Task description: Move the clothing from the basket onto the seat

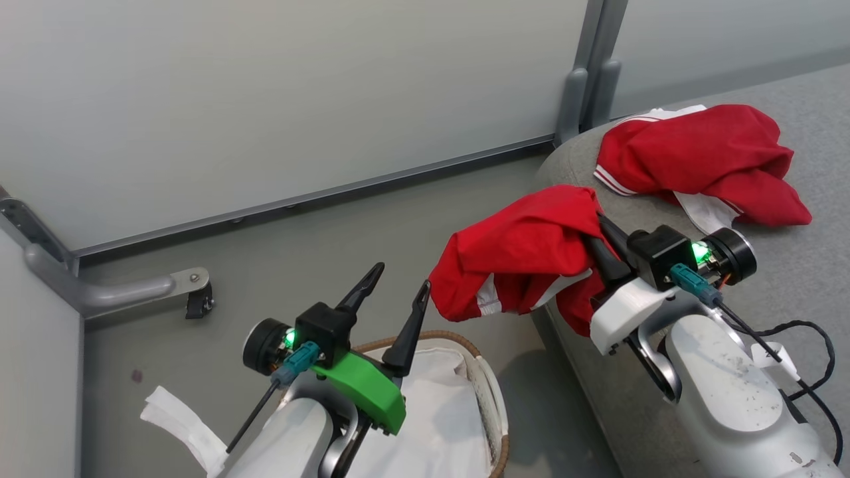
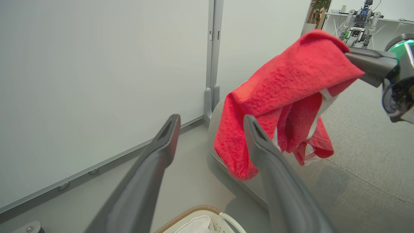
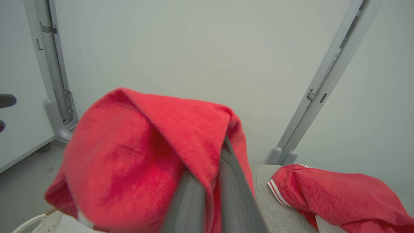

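One red garment hangs in the air at the seat's rounded end, pinched by my right gripper, which is shut on it; it also shows as red garment and red garment. A second red garment with white-striped hem lies crumpled on the grey seat, also visible as second garment. My left gripper stands open and empty above the basket, its fingers spread apart to the left of the hanging cloth. The basket holds its white liner.
A pale partition wall with a grey post stands behind. A grey metal bracket juts over the floor at the left. A white cloth strip hangs above the floor beside my left arm. A black cable runs along my right arm.
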Motion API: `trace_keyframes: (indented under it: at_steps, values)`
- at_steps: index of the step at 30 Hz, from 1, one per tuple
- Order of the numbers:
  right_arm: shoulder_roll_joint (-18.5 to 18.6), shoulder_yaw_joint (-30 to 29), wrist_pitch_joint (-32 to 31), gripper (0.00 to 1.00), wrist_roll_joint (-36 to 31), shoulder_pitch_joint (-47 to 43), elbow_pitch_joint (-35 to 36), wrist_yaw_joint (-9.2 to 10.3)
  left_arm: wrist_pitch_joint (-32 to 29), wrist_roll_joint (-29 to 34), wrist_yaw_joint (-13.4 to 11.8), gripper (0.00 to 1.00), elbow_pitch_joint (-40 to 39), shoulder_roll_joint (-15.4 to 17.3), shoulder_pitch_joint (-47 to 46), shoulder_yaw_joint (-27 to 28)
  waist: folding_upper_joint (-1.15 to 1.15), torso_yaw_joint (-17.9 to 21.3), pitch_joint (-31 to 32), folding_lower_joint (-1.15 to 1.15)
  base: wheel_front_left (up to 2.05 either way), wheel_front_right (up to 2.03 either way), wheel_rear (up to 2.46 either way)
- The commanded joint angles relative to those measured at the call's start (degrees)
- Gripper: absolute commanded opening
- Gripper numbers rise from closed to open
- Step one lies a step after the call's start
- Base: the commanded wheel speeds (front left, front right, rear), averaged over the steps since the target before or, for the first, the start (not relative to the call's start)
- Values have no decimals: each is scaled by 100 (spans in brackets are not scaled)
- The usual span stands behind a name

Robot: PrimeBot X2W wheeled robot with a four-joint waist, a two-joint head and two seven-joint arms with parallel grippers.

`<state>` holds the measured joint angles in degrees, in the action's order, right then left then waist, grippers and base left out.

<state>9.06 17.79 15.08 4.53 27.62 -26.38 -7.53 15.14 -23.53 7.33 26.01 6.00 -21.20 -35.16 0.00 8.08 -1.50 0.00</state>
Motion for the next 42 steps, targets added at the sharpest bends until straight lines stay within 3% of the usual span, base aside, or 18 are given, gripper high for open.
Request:
trace_keyframes:
  at_steps: [1, 14, 19, 31, 42]
  values:
    - [22, -55, 14, 0, -30, -60, 19, 8, 1, 78, 22, 100, -37, -32, 68, -24, 0, 127, -93, 0, 0, 0, 0]
    - [45, -641, 14, 0, -171, -62, 214, 8, 1, 131, 22, 100, -101, -53, -177, -142, 0, 1161, -630, 0, 0, 0, 0]
    - [0, -908, 14, 0, -204, -108, 278, 8, 1, 155, 22, 100, -85, -40, -277, -215, 0, 1348, -850, 0, 0, 0, 0]
    - [13, -1791, 14, 0, -192, 642, 471, 8, 0, 199, 23, 100, -212, 91, -663, -341, 0, 1184, -1604, 0, 0, 0, 0]
    - [1090, -2534, 13, 0, -284, 2438, 89, 8, 0, 434, 23, 100, -429, 210, -1198, -344, 0, 680, -2606, 0, 0, 0, 0]
